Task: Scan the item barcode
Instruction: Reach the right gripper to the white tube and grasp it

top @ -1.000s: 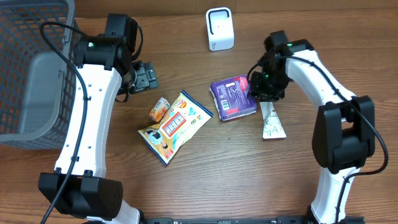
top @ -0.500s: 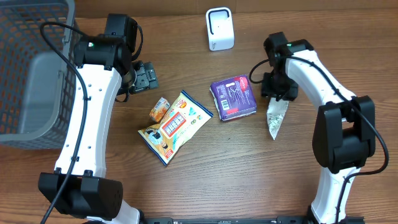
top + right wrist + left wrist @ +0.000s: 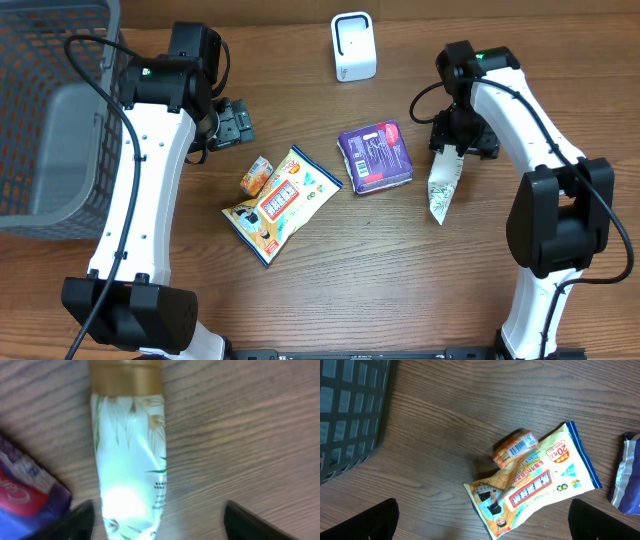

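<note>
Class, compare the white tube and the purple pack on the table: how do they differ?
The tube is white with leaf print; the pack is purple. The tube is long and narrow; the pack is broad and rectangular. Both lie flat on the table.

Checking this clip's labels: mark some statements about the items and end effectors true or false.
1. The left end effector grips the snack bag. False: it is open, holding nothing.
2. The tube lies on the table between the right end effector's open jaws. True.
3. The small orange packet lies on the purple packet. False: it touches the snack bag, apart from the purple packet.
4. No item is held in front of the white scanner. True.
</note>
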{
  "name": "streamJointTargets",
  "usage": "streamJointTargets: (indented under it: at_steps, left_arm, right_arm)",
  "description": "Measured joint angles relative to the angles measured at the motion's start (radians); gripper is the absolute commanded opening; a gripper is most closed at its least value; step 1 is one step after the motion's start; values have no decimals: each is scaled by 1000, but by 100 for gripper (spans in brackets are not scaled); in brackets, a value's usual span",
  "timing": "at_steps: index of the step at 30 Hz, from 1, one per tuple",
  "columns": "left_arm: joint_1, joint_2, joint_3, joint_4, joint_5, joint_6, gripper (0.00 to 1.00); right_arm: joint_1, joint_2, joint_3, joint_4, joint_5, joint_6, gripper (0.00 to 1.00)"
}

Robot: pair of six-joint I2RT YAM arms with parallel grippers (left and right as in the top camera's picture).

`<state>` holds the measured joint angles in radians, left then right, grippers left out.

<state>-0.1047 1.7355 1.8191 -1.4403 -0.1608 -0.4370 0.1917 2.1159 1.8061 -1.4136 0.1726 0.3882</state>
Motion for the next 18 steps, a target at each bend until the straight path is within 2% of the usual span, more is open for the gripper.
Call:
streamJointTargets:
  at_steps: [5,12,14,18]
  left_arm:
    - [0,0,0,0,0,0,100]
    - [0,0,0,0,0,0,100]
    - [0,0,0,0,0,0,100]
    - [0,0,0,0,0,0,100]
  right_arm:
    - [-4,-1,-16,8,0,5,97]
    - [-9,-2,-130,134,-39,5,95]
    - [-9,-2,-168,185,-91,5,90]
    - [-6,-2,-209,262,-238,-14,89]
